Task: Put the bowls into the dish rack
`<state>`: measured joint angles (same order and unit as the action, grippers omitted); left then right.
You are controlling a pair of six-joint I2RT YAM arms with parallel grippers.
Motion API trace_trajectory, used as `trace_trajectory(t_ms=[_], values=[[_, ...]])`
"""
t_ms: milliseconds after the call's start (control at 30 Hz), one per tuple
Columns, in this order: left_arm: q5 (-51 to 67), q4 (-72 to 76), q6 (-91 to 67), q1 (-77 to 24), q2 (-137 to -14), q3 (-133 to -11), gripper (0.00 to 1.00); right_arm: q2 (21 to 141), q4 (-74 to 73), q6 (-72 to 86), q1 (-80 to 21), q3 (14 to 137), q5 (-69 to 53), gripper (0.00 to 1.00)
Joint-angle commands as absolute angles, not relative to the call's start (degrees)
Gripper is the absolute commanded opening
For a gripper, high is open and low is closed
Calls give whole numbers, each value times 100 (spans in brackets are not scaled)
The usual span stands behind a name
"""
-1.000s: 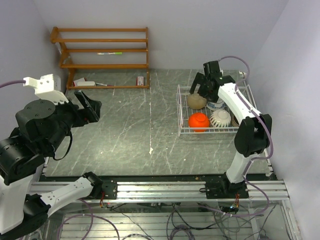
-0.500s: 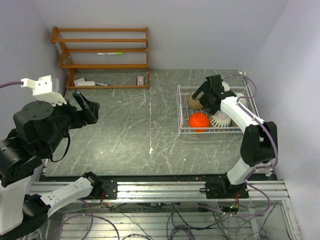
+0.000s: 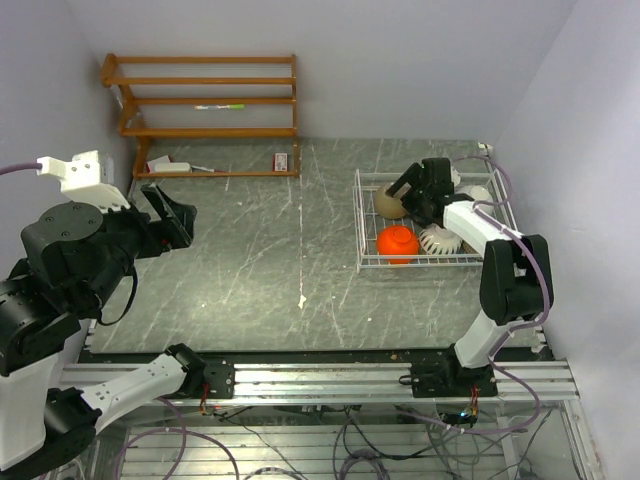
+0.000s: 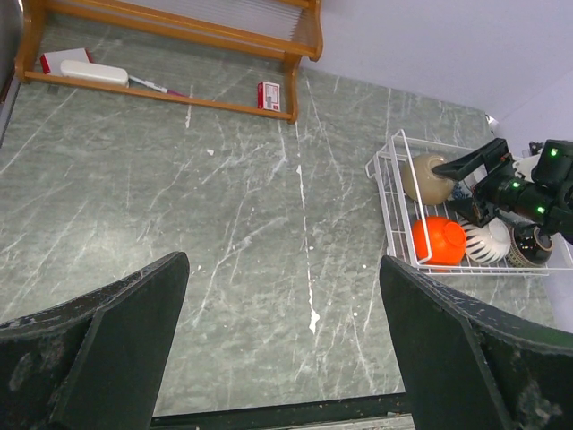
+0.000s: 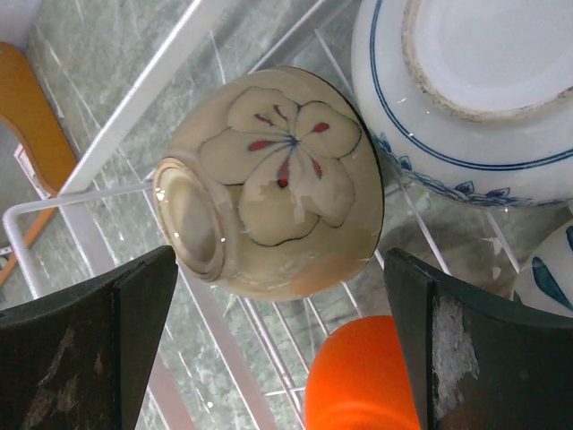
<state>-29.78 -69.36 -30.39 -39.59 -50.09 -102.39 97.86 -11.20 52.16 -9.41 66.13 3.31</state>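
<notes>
The white wire dish rack point(image 3: 358, 225) sits at the right of the table. Inside lie a tan bowl point(image 3: 390, 203), an orange-red bowl point(image 3: 397, 242) and a ribbed white bowl point(image 3: 441, 238). The left wrist view adds a dark bowl point(image 4: 530, 246) at the rack's right end. My right gripper point(image 3: 405, 195) hangs open just over the tan flower-painted bowl point(image 5: 277, 179), holding nothing, with a blue-and-white bowl point(image 5: 474, 98) and the orange-red bowl point(image 5: 358, 376) beside it. My left gripper point(image 3: 170, 215) is open and empty, high above the table's left side.
A brown wooden shelf unit point(image 3: 205, 110) stands against the back wall at the left, with a white object point(image 3: 170, 166) and a small red-and-white box point(image 3: 282, 161) on its lowest shelf. A metal rail point(image 3: 320, 380) runs along the near edge.
My right gripper has come from the rack's back edge down and forward over the tan bowl, staying open. The left arm shifted slightly left.
</notes>
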Motion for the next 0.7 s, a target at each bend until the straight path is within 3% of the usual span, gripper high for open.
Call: trace_trajectory(t_ms=[0,433,500,667], values=[[-3076,-7013,-2988,-3995,-5071,-10362,99,9921,-741,5114,-897,6446,184,100],[-3059,-7017,-2988,-3994,-5185,-10385,99,10104,270,4994,-800,5887,68,95],[-3052,-7038,-2988,-3994,-5223,-10410,99,10125,480,5015,-800,5790,35,91],[-3068,-7058,-2988,-3998,-5262,-10453,99,10085,824,5019,-796,5617,-56,70]])
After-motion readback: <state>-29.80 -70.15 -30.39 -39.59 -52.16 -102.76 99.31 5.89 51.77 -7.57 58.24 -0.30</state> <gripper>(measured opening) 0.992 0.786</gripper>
